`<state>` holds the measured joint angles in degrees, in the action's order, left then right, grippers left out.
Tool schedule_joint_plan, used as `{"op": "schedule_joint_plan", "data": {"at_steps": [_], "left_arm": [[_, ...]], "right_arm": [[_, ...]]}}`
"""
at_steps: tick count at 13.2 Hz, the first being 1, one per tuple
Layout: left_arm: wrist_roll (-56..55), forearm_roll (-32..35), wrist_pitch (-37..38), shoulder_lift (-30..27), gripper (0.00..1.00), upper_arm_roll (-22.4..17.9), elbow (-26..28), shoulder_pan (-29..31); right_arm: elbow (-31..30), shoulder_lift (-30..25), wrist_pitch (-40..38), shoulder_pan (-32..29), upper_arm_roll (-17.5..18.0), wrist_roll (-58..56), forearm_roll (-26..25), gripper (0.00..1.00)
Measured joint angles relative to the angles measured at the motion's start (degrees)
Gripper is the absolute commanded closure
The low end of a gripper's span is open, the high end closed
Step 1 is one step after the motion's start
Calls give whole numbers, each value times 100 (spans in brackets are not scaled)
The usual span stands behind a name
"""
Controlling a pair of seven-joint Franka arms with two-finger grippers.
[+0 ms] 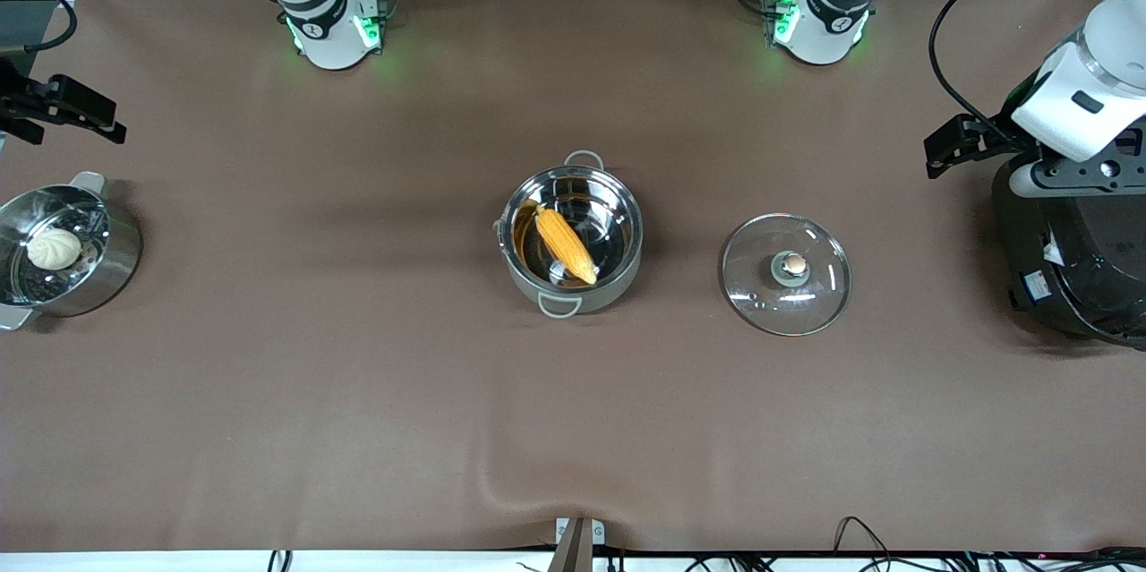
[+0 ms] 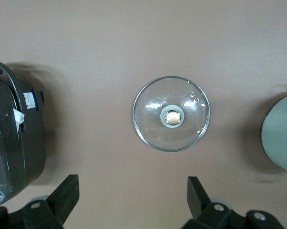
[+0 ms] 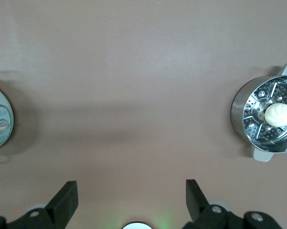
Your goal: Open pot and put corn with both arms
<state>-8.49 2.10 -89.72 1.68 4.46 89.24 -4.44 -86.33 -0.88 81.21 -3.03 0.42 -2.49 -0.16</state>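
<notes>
The pot (image 1: 627, 263) stands open at the middle of the table, and the corn (image 1: 566, 244) lies slanted inside it. Its glass lid (image 1: 786, 274) rests flat on the table beside it, toward the left arm's end, knob up. My left gripper (image 1: 938, 157) hangs open and empty over the table next to the black cooker. In the left wrist view the lid (image 2: 171, 113) and a bit of the pot's wall (image 2: 279, 138) show ahead of my left gripper (image 2: 132, 185). My right gripper (image 1: 106, 126) is open and empty over the right arm's end of the table; my right gripper (image 3: 131, 187) shows only bare cloth between its fingers.
A steel steamer pot (image 1: 107, 272) with a white bun (image 1: 54, 248) stands at the right arm's end. A big black cooker (image 1: 1074, 268) stands at the left arm's end. The brown cloth has a wrinkle at its front edge (image 1: 528, 491).
</notes>
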Motion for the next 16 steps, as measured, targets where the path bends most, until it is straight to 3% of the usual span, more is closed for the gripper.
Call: {"op": "schedule_joint_plan", "data": {"at_steps": [4,16], "left_arm": [[0,0,-125,-140,0,-5,221,101],[0,0,-223,-184,0,-27,204,108]], "right_arm": [[0,0,0,0,0,0,0,0],[0,0,0,0,2,0,10,0]]}}
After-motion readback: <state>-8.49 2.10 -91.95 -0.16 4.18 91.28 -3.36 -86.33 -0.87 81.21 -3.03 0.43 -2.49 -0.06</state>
